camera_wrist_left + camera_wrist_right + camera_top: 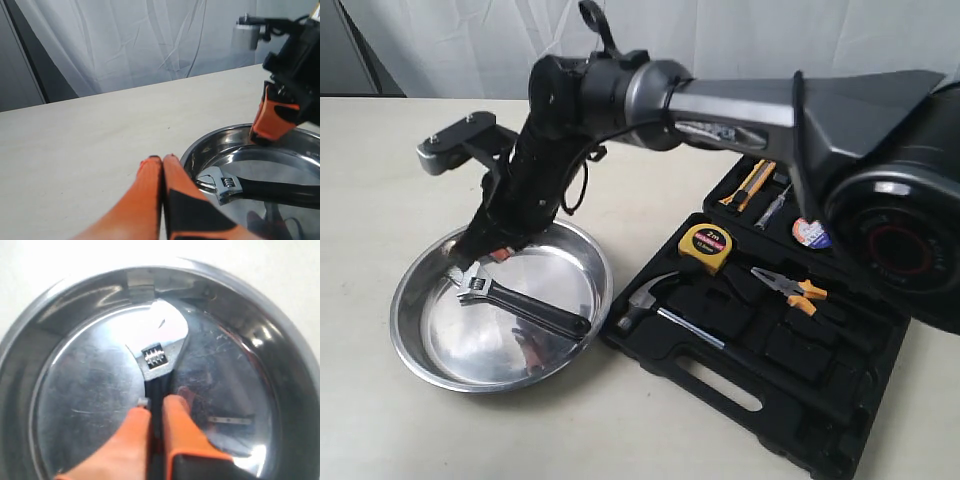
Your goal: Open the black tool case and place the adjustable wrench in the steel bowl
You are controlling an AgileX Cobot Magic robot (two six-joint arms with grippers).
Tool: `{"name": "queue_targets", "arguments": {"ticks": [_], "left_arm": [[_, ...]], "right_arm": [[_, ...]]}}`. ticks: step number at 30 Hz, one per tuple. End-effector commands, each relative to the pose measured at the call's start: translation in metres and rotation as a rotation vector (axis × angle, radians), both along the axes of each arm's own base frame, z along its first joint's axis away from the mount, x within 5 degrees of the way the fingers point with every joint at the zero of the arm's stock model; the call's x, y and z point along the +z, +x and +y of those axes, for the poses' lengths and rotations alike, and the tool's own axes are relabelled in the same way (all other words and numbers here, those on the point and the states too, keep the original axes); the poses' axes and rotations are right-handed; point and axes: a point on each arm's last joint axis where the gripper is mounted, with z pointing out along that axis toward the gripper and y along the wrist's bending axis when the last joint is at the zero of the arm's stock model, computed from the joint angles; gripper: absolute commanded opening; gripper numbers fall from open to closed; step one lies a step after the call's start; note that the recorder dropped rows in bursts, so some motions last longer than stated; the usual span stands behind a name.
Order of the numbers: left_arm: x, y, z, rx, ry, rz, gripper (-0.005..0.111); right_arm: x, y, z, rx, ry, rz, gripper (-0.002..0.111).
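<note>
The adjustable wrench (pixel 520 305) lies flat on the bottom of the steel bowl (pixel 405 340), with its silver head by the bowl's left wall and its black handle pointing right. My right gripper (pixel 485 255) hangs just above the wrench's neck, open by a narrow gap and holding nothing. In the right wrist view the wrench (pixel 160 355) shows below and between the fingers of that gripper (pixel 157 405). The black tool case (pixel 820 420) lies open at the right. My left gripper (pixel 162 159) is shut and empty well above the table, away from the bowl.
The open case holds a claw hammer (pixel 650 300), a yellow tape measure (pixel 705 245), orange-handled pliers (pixel 790 290) and a utility knife (pixel 750 185). The right arm stretches across above the case and table. A white curtain hangs behind the table.
</note>
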Motion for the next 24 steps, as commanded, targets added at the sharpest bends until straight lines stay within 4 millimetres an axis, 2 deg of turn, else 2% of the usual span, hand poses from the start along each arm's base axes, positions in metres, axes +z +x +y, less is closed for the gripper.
{"name": "queue_targets", "arguments": {"ticks": [1, 7, 10, 14, 17, 20, 24], "left_arm": [[-0.001, 0.000, 0.000, -0.002, -0.009, 0.007, 0.000], [-0.001, 0.000, 0.000, -0.002, -0.009, 0.007, 0.000], [-0.001, 0.000, 0.000, -0.002, -0.009, 0.007, 0.000], [-0.001, 0.000, 0.000, -0.002, -0.009, 0.007, 0.000], [-0.001, 0.000, 0.000, -0.002, -0.009, 0.007, 0.000], [-0.001, 0.000, 0.000, -0.002, -0.009, 0.007, 0.000], [-0.001, 0.000, 0.000, -0.002, -0.009, 0.007, 0.000]], "right_arm": [[0.055, -0.011, -0.018, 0.032, -0.035, -0.052, -0.001], [0.089, -0.034, -0.058, -0.084, -0.080, -0.117, -0.001], [0.107, -0.055, -0.081, -0.139, -0.008, -0.165, -0.001], [0.146, -0.095, -0.125, -0.215, 0.095, -0.227, -0.001], [0.165, -0.121, -0.151, -0.223, 0.132, -0.246, -0.001], [0.180, -0.144, -0.172, -0.211, 0.131, -0.232, -0.001], [0.205, -0.164, -0.192, -0.208, 0.189, -0.274, -0.001]]}}
